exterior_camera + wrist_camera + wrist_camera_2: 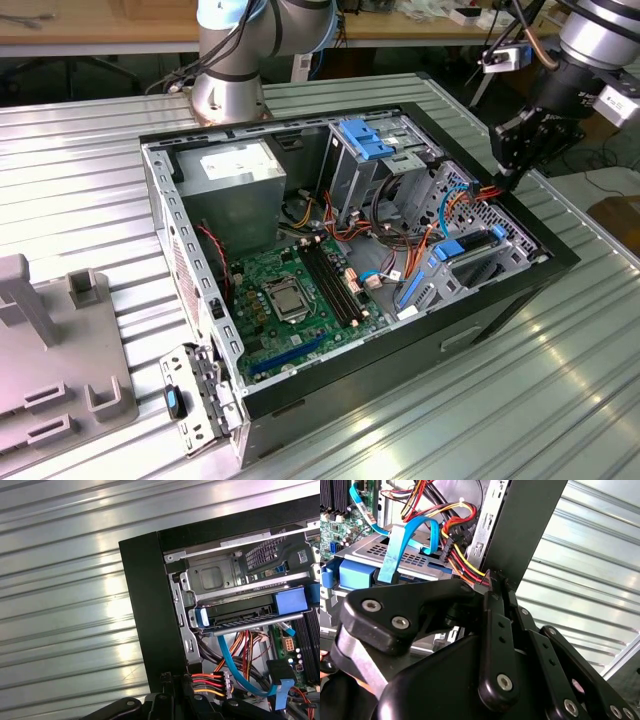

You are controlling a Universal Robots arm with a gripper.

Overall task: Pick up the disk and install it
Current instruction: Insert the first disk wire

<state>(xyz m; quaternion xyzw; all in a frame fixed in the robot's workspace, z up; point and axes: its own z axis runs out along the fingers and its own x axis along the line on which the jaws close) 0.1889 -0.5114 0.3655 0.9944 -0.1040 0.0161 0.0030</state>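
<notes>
Most of the job looks done: the disk (pixel 462 250) sits seated in the drive cage (pixel 365 555) inside the case (pixel 470 330), just inboard of the pincer (pixel 500 178), near it but apart. Your pincer is narrow, tips together at the case rim on the red-yellow-black power cable (pixel 207 682), apparently pinching it right behind its connector. That connector looks unmated, so I judge cabling is what's left. The blue data cable (pixel 400 545) drapes over the cage beyond the pincer; I can't tell whether it's plugged in.
</notes>
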